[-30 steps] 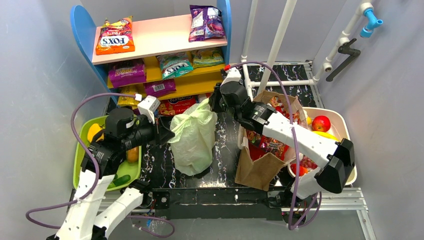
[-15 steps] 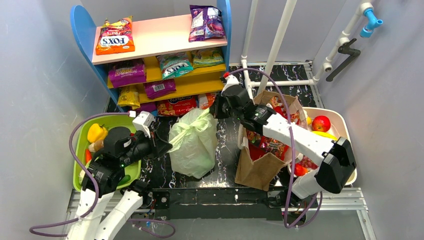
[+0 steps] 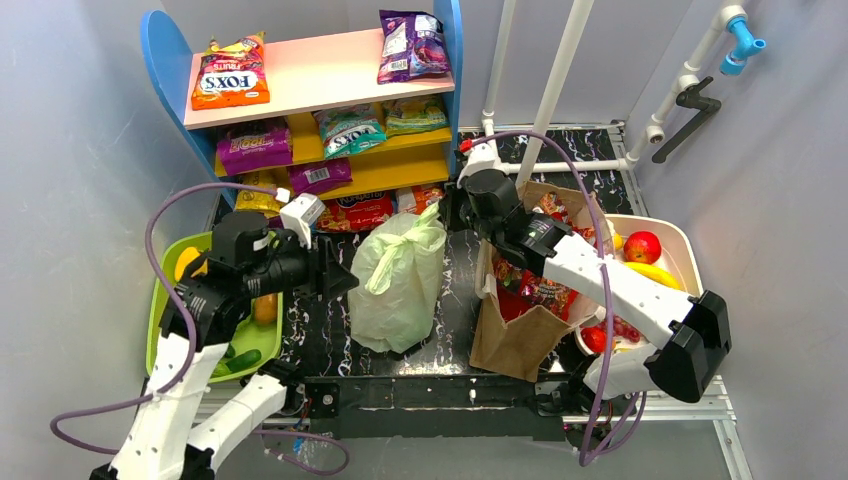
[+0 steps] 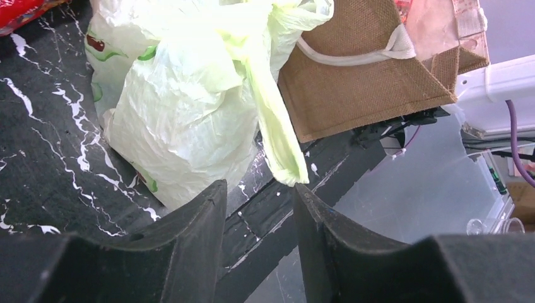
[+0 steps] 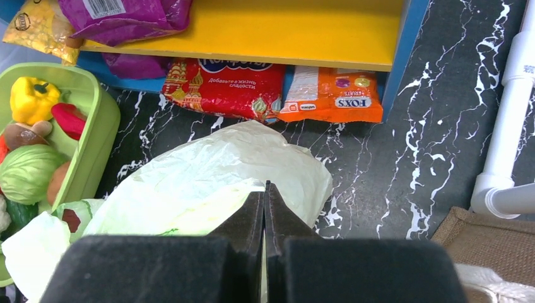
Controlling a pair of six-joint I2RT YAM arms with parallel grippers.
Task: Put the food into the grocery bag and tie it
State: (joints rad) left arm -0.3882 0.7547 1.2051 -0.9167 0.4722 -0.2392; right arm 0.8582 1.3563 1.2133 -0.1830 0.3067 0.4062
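The pale-green grocery bag (image 3: 392, 285) stands bulging at the table's middle, its top knotted. My right gripper (image 3: 452, 212) is behind it to the right, shut on a handle (image 5: 208, 202) of the bag; a sliver of plastic shows between the fingers (image 5: 252, 214). My left gripper (image 4: 258, 189) stands open just left of the bag, and the other handle strip (image 4: 274, 136) hangs loose with its end by one fingertip. Food lies in the green tray (image 3: 165, 300): a yellow pepper (image 5: 30, 98), a green cabbage (image 5: 28, 173), a red piece (image 5: 69, 120). What the bag holds is hidden.
A brown bag (image 3: 520, 330) of packets stands right of the grocery bag. A white basin (image 3: 690, 255) with a red apple (image 3: 642, 246) is at far right. The blue snack shelf (image 3: 320, 100) lines the back, beside white pipes (image 3: 560, 80).
My left gripper has opened and let go of the handle strip, after dipping down-left and coming back beside the bag. My right gripper shifted slightly right, drawing the bag's top that way.
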